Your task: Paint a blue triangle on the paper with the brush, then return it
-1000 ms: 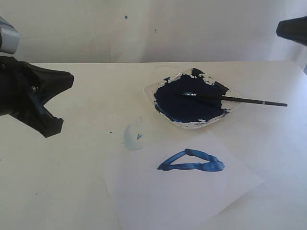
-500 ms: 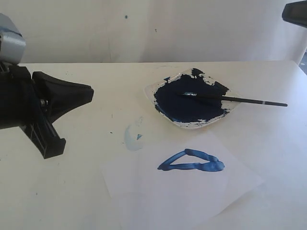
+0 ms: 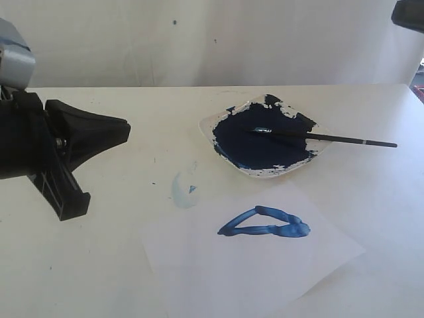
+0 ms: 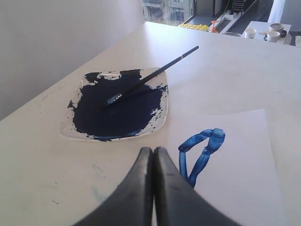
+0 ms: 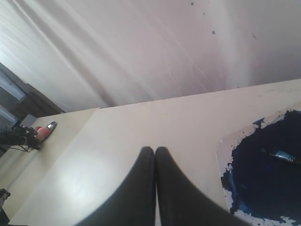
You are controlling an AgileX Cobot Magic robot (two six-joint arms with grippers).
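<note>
The blue triangle is painted in thick glossy strokes on the white paper, which lies flat near the table's front. The brush rests across the paint dish, bristles in the dark blue paint and black handle sticking out over the right rim. My left gripper hovers at the left, shut and empty, apart from the paper. In the left wrist view its tips are pressed together before the triangle, paper and brush. My right gripper is shut and empty high above the table at the far right.
A faint pale-blue smudge marks the table left of the paper. Only a dark bit of the right arm shows at the top right corner. A wall runs behind the table. Cups stand on a far surface.
The left gripper swung to the right and slightly forward a second ago and has since held almost still. The right arm drew back toward the top right corner. Brush, dish and paper have not moved.
</note>
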